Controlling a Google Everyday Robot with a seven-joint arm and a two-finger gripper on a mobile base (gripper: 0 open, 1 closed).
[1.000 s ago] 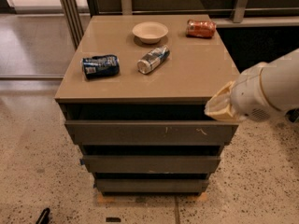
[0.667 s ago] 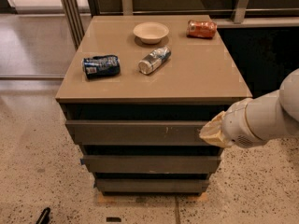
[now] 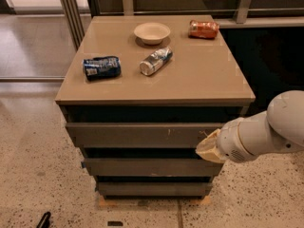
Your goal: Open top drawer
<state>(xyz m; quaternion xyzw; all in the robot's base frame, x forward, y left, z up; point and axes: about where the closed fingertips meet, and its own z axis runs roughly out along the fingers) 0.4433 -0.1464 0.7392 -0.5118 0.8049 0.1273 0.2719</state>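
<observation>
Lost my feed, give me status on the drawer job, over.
Gripper at right end of top drawer, by its lower edge. Drawer not pulled out. Nothing in its path.

Hidden: top drawer (image 3: 142,135) right end, behind gripper (image 3: 208,148); arm (image 3: 275,127) cut by right edge.

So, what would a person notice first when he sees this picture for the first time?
First, the big white arm at the right, with its gripper by the right end of the top drawer. Then the cabinet top, which holds a pale bowl, a crushed blue can, a silver can and a reddish can.
</observation>
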